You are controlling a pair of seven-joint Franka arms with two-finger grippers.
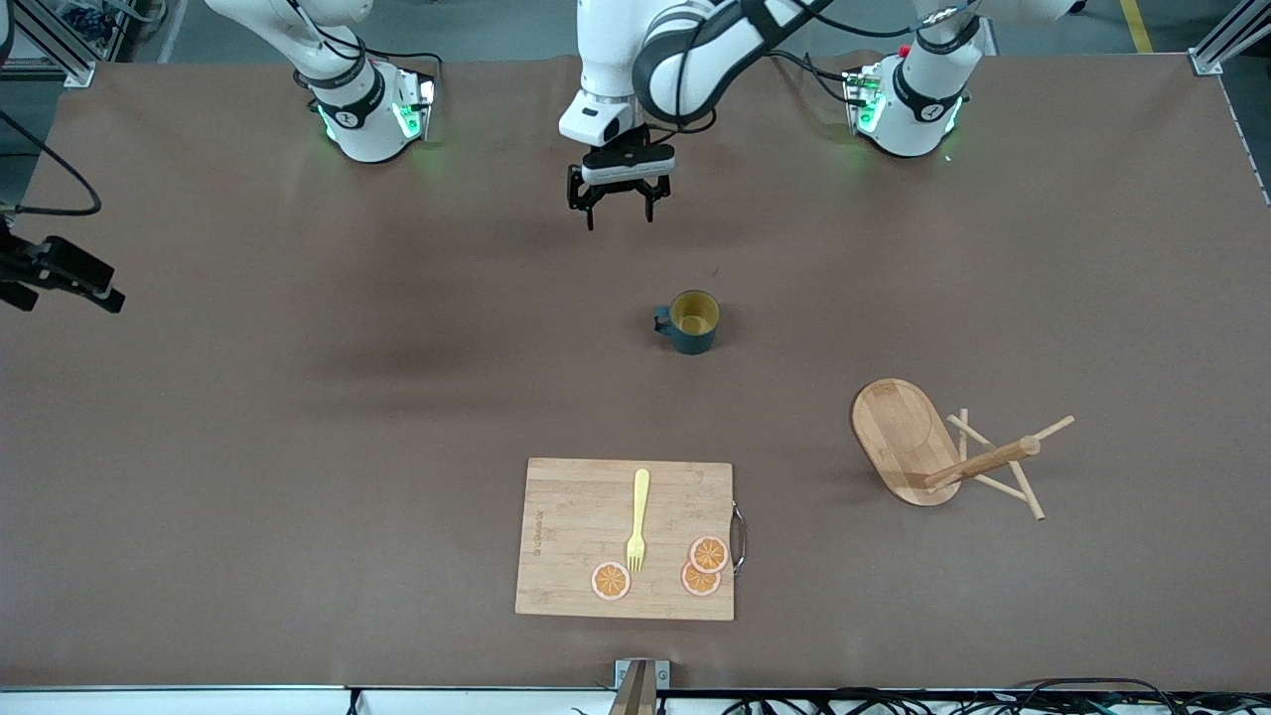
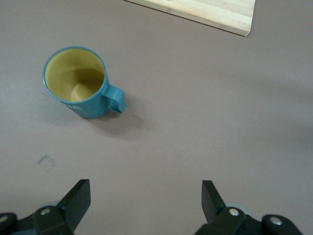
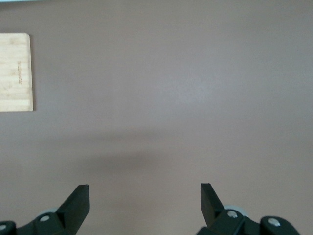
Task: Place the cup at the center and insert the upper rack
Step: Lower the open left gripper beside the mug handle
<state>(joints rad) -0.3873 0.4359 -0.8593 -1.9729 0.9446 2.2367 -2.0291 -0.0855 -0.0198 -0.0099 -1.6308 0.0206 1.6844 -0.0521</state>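
Observation:
The cup (image 1: pixel 692 323), dark teal with a yellow inside, stands upright near the middle of the table, its handle toward the right arm's end. In the left wrist view the cup (image 2: pixel 78 81) is clear of the fingers. My left gripper (image 1: pixel 621 216) (image 2: pixel 145 191) hangs open over bare table between the cup and the robots' bases, holding nothing. The upper rack (image 1: pixel 899 437), a bamboo mug tree, stands upright on its base toward the left arm's end, nearer the front camera than the cup. My right gripper (image 1: pixel 70 296) (image 3: pixel 144 191) waits open over the right arm's end of the table.
A bamboo cutting board (image 1: pixel 576 516) lies near the table's front edge with a yellow fork (image 1: pixel 637 516) and three orange slices (image 1: pixel 708 553) on it. A corner of the board (image 2: pixel 210 10) shows in the left wrist view, and its edge (image 3: pixel 14 71) in the right.

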